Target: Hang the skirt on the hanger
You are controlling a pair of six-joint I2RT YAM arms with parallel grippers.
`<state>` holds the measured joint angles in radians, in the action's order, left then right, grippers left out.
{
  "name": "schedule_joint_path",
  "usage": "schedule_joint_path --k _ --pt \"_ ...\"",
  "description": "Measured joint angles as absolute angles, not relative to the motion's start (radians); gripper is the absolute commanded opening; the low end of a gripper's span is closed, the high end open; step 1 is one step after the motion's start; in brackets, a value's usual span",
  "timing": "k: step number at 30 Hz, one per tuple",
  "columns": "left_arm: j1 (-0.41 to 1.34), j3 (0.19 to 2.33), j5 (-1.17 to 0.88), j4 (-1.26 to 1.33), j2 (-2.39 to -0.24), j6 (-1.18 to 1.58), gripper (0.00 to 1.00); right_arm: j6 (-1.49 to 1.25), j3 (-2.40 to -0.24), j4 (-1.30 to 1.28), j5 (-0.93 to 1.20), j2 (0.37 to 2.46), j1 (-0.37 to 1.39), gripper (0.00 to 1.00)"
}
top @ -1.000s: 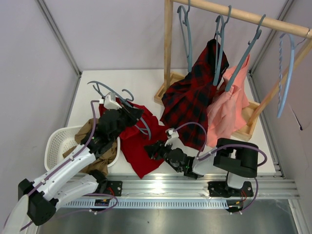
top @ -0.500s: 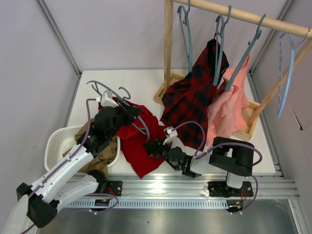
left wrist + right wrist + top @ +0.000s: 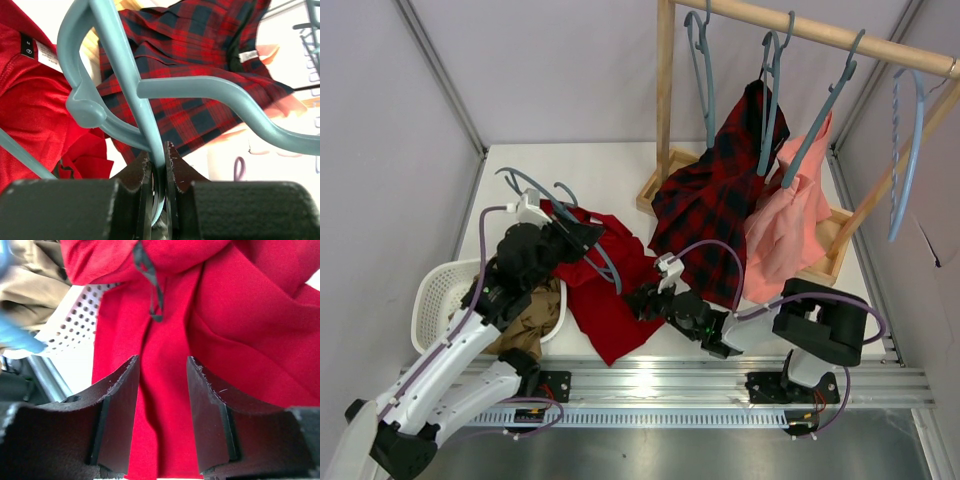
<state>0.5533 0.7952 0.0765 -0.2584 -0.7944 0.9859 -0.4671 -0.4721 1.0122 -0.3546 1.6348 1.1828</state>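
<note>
The bright-red skirt (image 3: 605,300) lies crumpled on the table between the two arms. My left gripper (image 3: 576,238) is shut on the slim grey-blue hanger (image 3: 542,186) and holds it well above the skirt's far part. In the left wrist view the hanger's bar (image 3: 116,60) runs down between the closed jaws, with the skirt (image 3: 30,100) at the left. My right gripper (image 3: 644,299) is open at the skirt's right edge. In the right wrist view the skirt (image 3: 240,315) fills the frame and a fold of it lies between the spread fingers (image 3: 120,405).
A white basket (image 3: 435,295) with a tan-brown garment (image 3: 525,310) stands at the left. A wooden rack (image 3: 665,120) at the back right carries several hangers, a red-and-black plaid garment (image 3: 715,210), a pink garment (image 3: 785,230) and a paler twisted hanger (image 3: 910,150).
My left gripper has drawn the hanger a little to the left and up. My right gripper has shifted slightly right along the skirt's edge and stays open.
</note>
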Motion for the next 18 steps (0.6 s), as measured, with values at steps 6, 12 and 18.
schedule_joint_path --k 6,12,18 --pt "0.553 0.795 0.065 -0.277 -0.754 0.986 0.02 -0.405 -0.487 0.961 -0.258 1.629 1.119 0.48" --pt "0.553 0.795 0.063 -0.285 -0.754 0.984 0.03 -0.346 -0.542 0.920 -0.162 1.621 1.073 0.49" --pt "0.553 0.795 0.057 -0.289 -0.761 0.978 0.03 -0.316 -0.586 0.894 -0.084 1.615 1.036 0.51"
